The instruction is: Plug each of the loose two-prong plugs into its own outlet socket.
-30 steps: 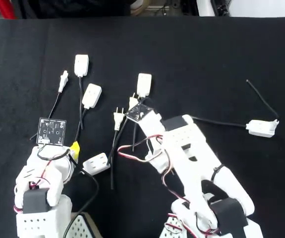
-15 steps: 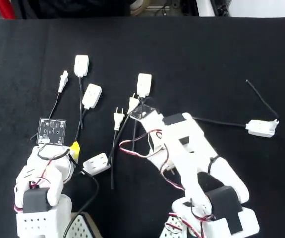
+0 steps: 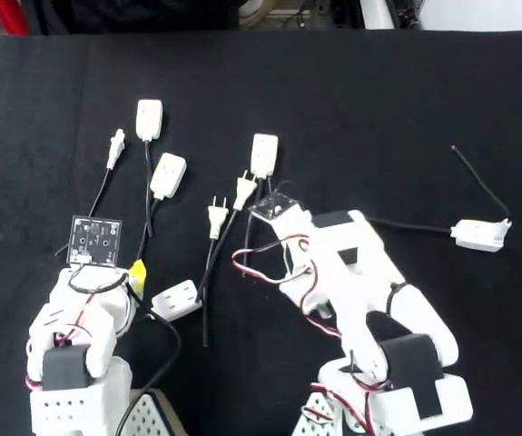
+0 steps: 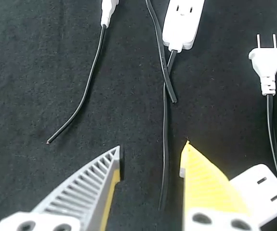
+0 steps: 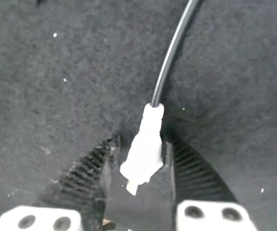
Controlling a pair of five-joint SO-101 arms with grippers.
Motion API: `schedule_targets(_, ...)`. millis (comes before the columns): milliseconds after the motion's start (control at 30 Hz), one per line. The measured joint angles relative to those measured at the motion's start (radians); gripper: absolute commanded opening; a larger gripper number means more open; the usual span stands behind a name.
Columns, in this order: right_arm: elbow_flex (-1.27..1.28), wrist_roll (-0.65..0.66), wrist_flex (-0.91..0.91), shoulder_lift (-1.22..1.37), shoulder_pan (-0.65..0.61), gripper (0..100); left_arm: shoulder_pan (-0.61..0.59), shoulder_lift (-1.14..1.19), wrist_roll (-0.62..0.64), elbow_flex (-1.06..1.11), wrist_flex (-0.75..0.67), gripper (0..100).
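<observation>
As far as I can judge, one plug is seated so far. Toward the desk's left edge a loose plug (image 3: 115,147) lies near an empty socket (image 3: 168,174). My left gripper (image 4: 151,149) hangs by the front edge, fingers apart over a black cord (image 4: 165,125). Mid-desk, a second plug (image 3: 215,216) lies free and a third plug (image 3: 244,189) sits just beside the middle socket (image 3: 263,154), not in it. My right gripper (image 5: 139,140) is closing on a white plug (image 5: 145,151). The last socket (image 3: 478,234), near the right edge, already has a plug in it.
</observation>
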Motion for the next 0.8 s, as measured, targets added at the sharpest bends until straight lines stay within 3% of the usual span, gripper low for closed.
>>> schedule_targets(167, 0.0, 0.008, -0.018, 0.0, 0.005, 6.5, 0.0, 0.0, 0.0, 0.0, 0.0, 21)
schedule_targets(500, -0.044, 0.12, -0.008, 0.017, 0.098, 1.1, 0.0, 0.0, 0.0, 0.0, 0.0, 21)
schedule_targets(800, -0.097, 0.187, 0.078, 0.017, 0.104, 1.2, 0.0, 0.0, 0.0, 0.0, 0.0, 21)
